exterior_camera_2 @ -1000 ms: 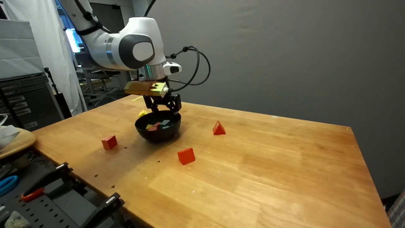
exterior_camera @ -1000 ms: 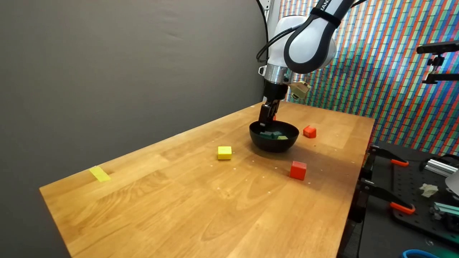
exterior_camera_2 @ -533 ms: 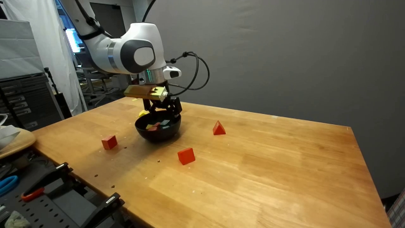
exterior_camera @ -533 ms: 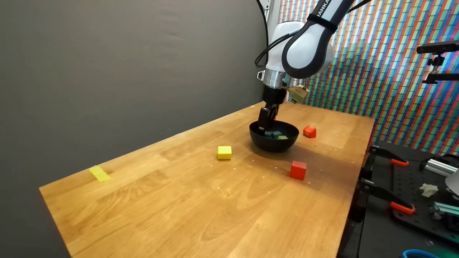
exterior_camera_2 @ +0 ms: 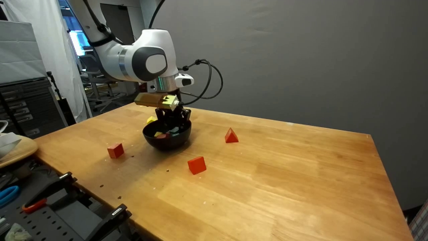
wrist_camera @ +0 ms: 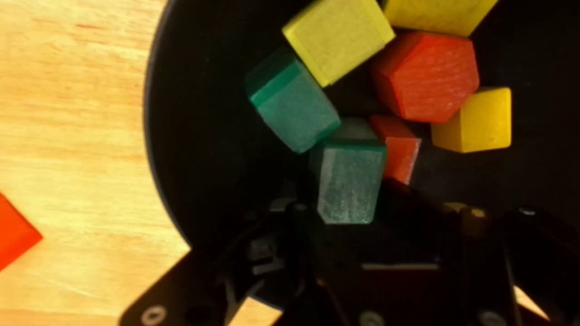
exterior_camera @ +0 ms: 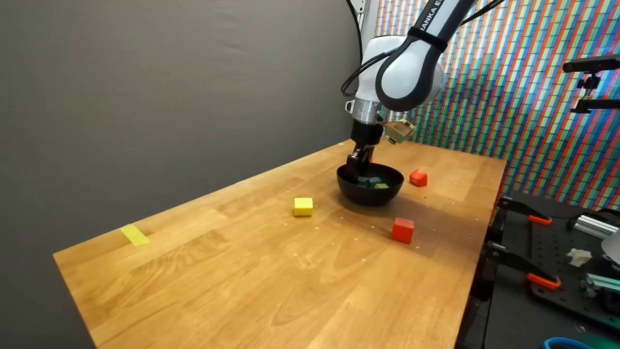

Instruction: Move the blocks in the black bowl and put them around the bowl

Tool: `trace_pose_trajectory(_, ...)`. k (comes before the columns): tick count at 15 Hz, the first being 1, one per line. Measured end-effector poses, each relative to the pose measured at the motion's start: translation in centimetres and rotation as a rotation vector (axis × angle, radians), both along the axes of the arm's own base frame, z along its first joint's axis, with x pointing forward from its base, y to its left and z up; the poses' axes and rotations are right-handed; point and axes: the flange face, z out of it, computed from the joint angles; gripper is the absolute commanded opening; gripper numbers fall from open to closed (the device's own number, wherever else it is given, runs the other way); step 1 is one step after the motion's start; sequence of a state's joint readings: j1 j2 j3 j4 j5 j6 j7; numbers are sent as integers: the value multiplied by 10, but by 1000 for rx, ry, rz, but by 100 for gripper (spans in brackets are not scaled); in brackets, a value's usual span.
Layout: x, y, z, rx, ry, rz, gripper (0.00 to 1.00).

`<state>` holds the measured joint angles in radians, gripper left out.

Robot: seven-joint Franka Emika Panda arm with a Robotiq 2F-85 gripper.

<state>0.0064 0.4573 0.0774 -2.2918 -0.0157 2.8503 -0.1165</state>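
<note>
Standing between the long edges of the desk (exterior_camera_2: pixel 284 180), the bowl (exterior_camera_2: pixel 165 144) is holding blocks (wrist_camera: pixel 350 188), from which the gripper (exterior_camera_2: pixel 174 124) is presumably picking, jaw closure being indeterminable, next requiring vertical lifting.

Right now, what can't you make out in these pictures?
Wrist view: the hand is dark and blurred against the black bowl, so I can't tell whether it grips a block.
Wrist view: the top yellow block is cut off by the picture's top edge.
Wrist view: the leftmost red block is cut off by the left edge.
In an exterior view, a red piece seems mostly hidden behind the hand.
</note>
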Motion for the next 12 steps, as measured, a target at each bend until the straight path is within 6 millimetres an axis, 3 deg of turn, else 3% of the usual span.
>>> trace_pose_trajectory(1,0,-1,0,1,0,-6,15)
trace_pose_trajectory(7,4,-2,10,9,-18,-34,15)
trace_pose_trajectory(9,4,1,28,-15,-51,-3,15)
trace_pose_trajectory(12,-4,21,75,-109,-135,118,15)
